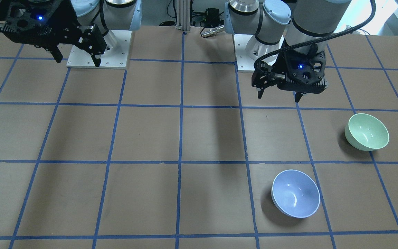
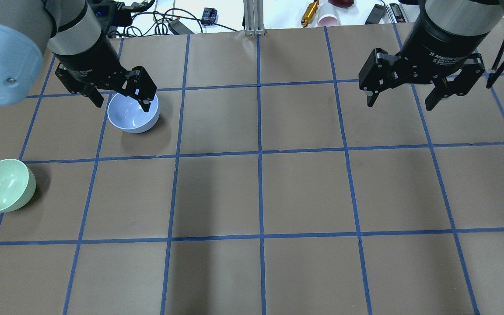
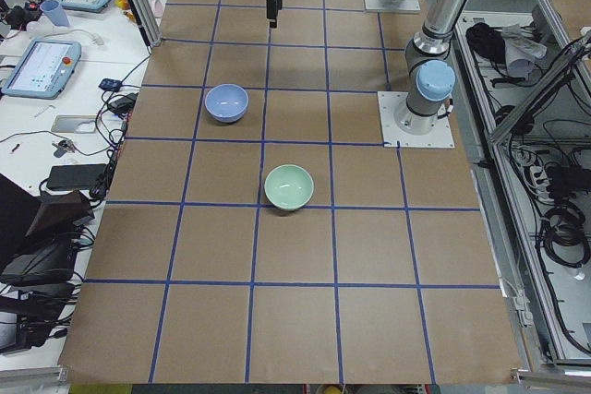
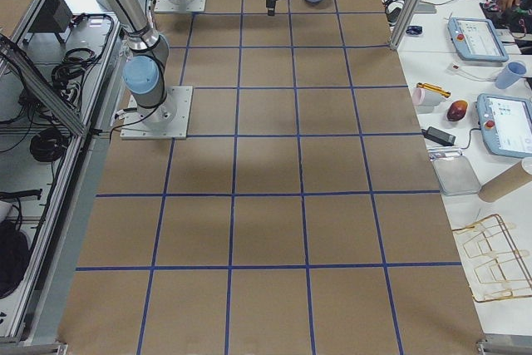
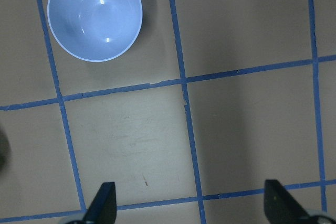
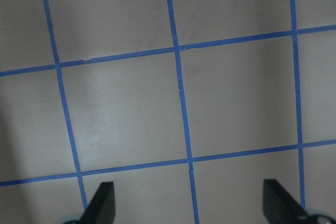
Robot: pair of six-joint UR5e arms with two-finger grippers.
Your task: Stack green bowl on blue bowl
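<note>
The green bowl (image 1: 367,132) stands upright and empty on the table near its left end; it also shows in the overhead view (image 2: 2,186) and the exterior left view (image 3: 289,186). The blue bowl (image 1: 295,193) stands upright and empty about one grid square away, farther from the robot (image 2: 133,114) (image 3: 226,103). My left gripper (image 1: 279,98) (image 2: 123,105) hangs open and empty high above the table, on the robot's side of both bowls. Its wrist view shows the blue bowl (image 5: 94,22) at upper left, away from the fingertips (image 5: 102,203). My right gripper (image 1: 78,61) (image 2: 399,105) is open and empty, far from both bowls.
The table is brown paper with a blue tape grid (image 2: 259,153). The arm base plates (image 1: 98,50) sit at the robot's edge. Cables, a cup and tools (image 2: 328,19) lie beyond the far edge. Tablets (image 4: 507,122) lie on a side bench.
</note>
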